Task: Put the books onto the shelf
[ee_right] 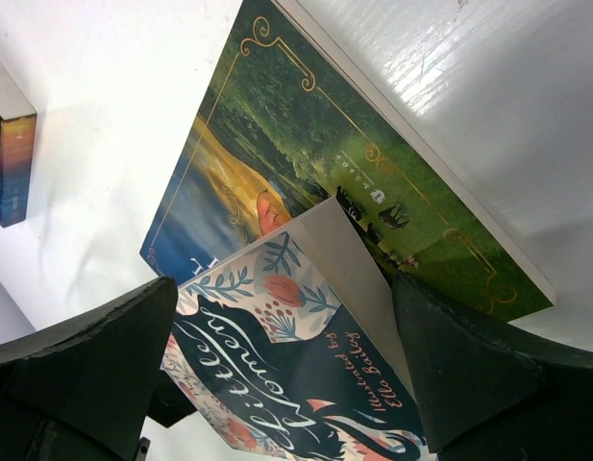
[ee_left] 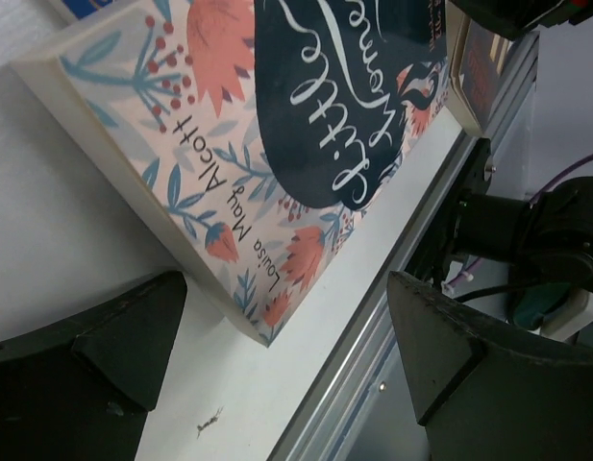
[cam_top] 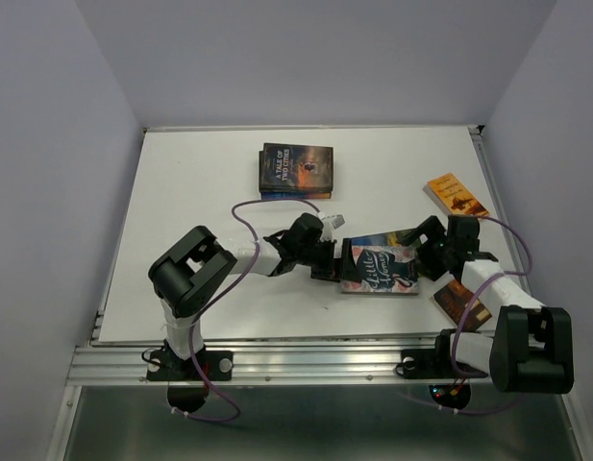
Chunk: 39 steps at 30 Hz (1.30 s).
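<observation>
The pink-teal "Little Women" book (cam_top: 380, 269) lies flat at mid-table, partly on top of a green book (cam_top: 397, 239). My left gripper (cam_top: 327, 257) is at its left edge, open, with the book's corner (ee_left: 267, 125) just ahead of the empty gap. My right gripper (cam_top: 426, 250) is at its right side, open, and the pink-teal book's corner (ee_right: 296, 375) reaches between the wide-spread fingers, over the green book (ee_right: 354, 182). A dark blue stack of books (cam_top: 294, 170) sits at the back, an orange book (cam_top: 457, 195) at right, a dark brown one (cam_top: 461, 303) by the right arm. The shelf is out of view.
An aluminium rail (cam_top: 306, 360) runs along the table's near edge, close to the left gripper's fingers (ee_left: 450, 336). Plain walls enclose the table on three sides. Purple cables (cam_top: 240, 213) loop over both arms.
</observation>
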Each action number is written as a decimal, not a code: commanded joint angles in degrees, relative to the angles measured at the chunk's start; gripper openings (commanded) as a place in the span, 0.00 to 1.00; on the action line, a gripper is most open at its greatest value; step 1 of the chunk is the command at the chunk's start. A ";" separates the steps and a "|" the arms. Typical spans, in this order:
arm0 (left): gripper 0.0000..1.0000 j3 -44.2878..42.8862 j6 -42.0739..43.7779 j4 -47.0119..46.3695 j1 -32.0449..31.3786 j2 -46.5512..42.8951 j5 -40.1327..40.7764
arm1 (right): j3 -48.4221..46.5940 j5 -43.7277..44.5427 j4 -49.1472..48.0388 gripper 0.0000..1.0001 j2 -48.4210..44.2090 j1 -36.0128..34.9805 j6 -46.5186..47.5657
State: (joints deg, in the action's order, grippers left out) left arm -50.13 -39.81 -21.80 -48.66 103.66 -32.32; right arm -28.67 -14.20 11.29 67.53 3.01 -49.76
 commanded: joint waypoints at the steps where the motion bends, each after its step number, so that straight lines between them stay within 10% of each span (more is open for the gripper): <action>1: 0.99 -3.22 1.32 1.32 -0.03 2.07 2.43 | 2.39 -3.11 5.94 1.00 2.35 -0.63 -0.08; 15: 0.96 -4.81 -2.37 -5.61 -0.29 2.78 -3.10 | 7.22 -13.74 2.51 0.98 1.64 -0.63 -1.48; 25: 0.95 6.61 -18.34 -35.28 1.64 -3.72 -7.67 | 9.77 -17.35 1.10 0.95 1.38 -0.63 -1.92; 39: 0.92 7.07 -19.25 -36.82 2.08 -2.50 -1.35 | 11.97 -21.57 1.63 0.87 -3.28 -0.63 -3.86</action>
State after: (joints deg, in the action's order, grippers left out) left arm -40.10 -58.19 -44.05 -45.58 103.24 -34.83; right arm -20.40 -22.70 -0.27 63.51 4.49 -49.76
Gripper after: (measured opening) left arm 0.930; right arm 0.877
